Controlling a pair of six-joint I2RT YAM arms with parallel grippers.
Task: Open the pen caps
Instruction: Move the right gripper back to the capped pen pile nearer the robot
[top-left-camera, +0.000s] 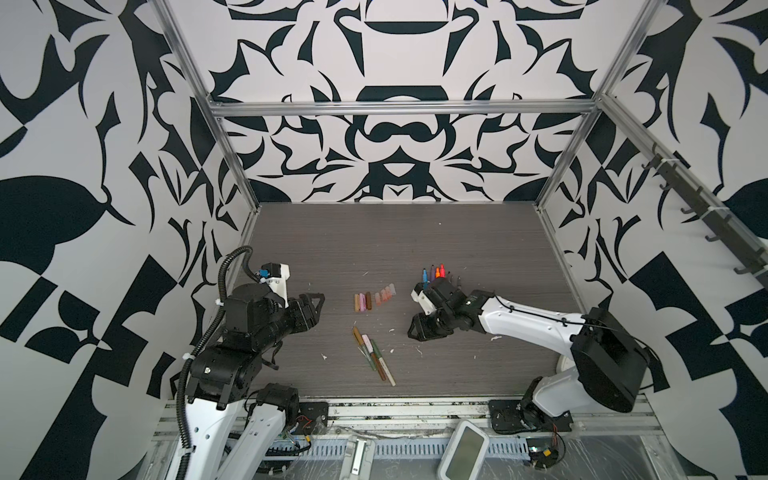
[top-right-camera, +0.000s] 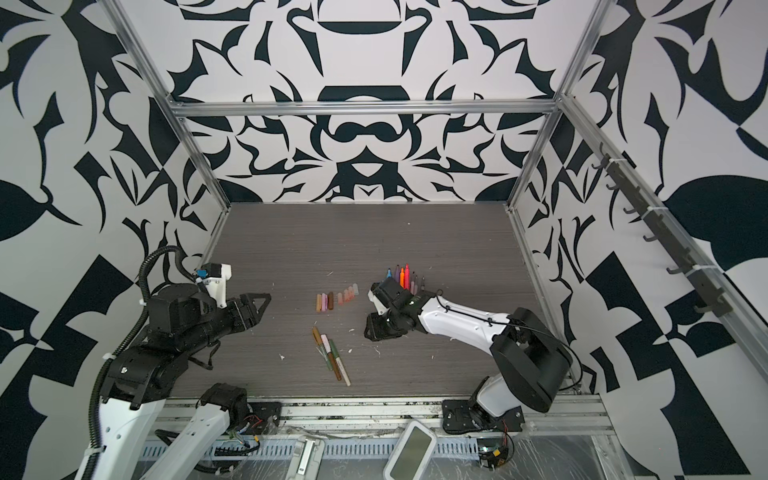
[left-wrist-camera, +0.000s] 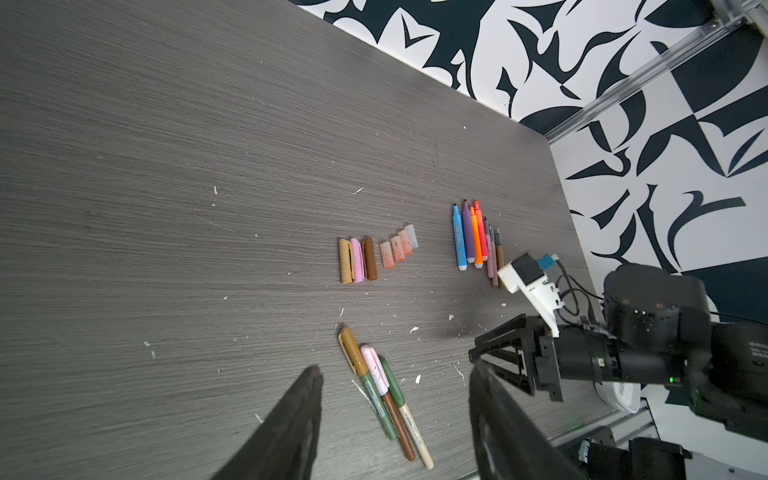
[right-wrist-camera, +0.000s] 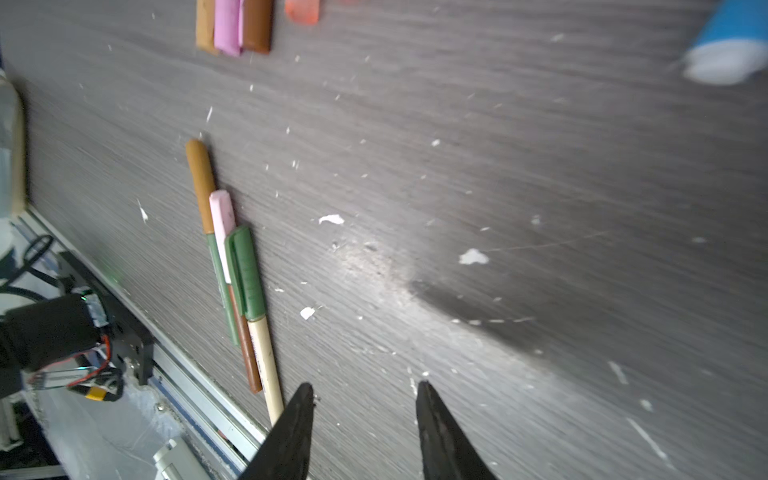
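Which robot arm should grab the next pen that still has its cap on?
Probably the right. The right pincer, open and empty, sits nearer the three capped pens in both top views. The left pincer is open and empty too, but farther off.

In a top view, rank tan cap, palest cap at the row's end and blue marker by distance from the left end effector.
From the left end effector:
1. tan cap, row's left end.
2. palest cap, row's right end.
3. blue marker, farther right.
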